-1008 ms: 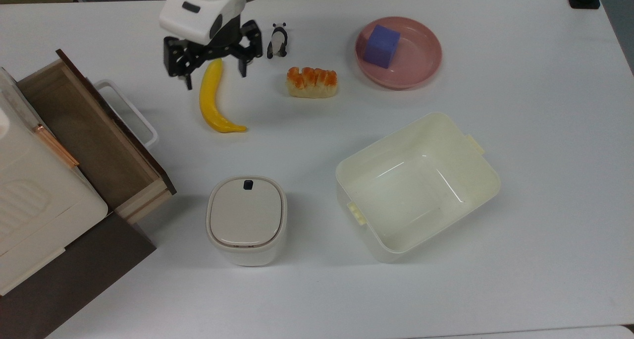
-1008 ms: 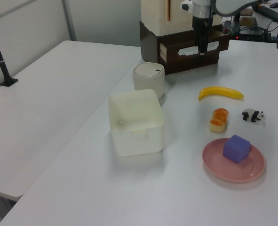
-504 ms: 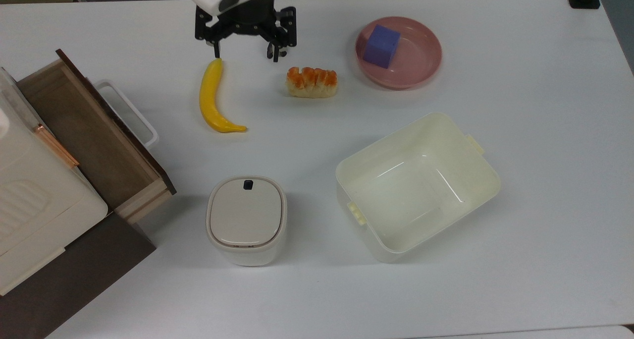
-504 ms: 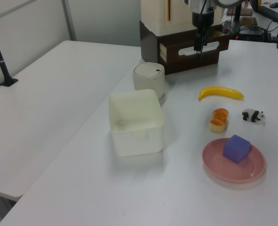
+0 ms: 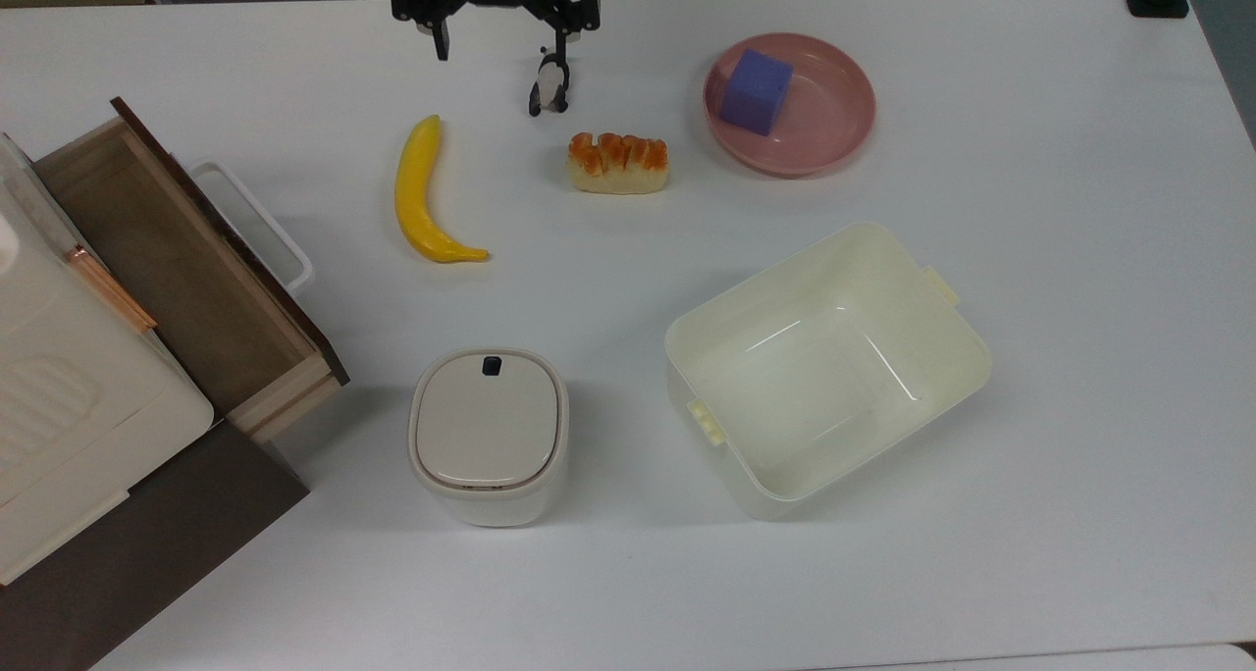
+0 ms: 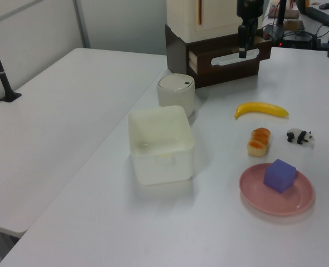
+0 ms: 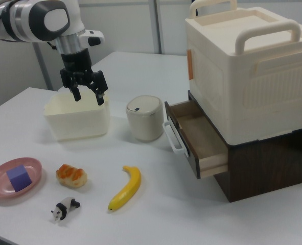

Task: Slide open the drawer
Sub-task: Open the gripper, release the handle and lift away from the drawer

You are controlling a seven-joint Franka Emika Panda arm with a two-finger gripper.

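In the top view, the gripper (image 5: 498,35) is seen at the far edge of the table (image 5: 1030,259) with its two fingers (image 5: 441,38) spread apart and nothing held between them. The toy panda (image 5: 549,86) lies just below the finger on the top view's right, and the banana (image 5: 424,193) is nearer the camera than the other finger. The drawer (image 5: 186,269) is found well apart from the fingers, at the top view's left, pulled out so that its brown bottom is shown.

In the left view, the gripper (image 6: 242,45) hangs in front of the white handle (image 6: 239,58) (touching cannot be judged here).

In the right view, the open gripper (image 7: 84,88) is raised above the table, far from the drawer (image 7: 194,139). The opening step is judged finished; only a retreat of the arm seems needed next.
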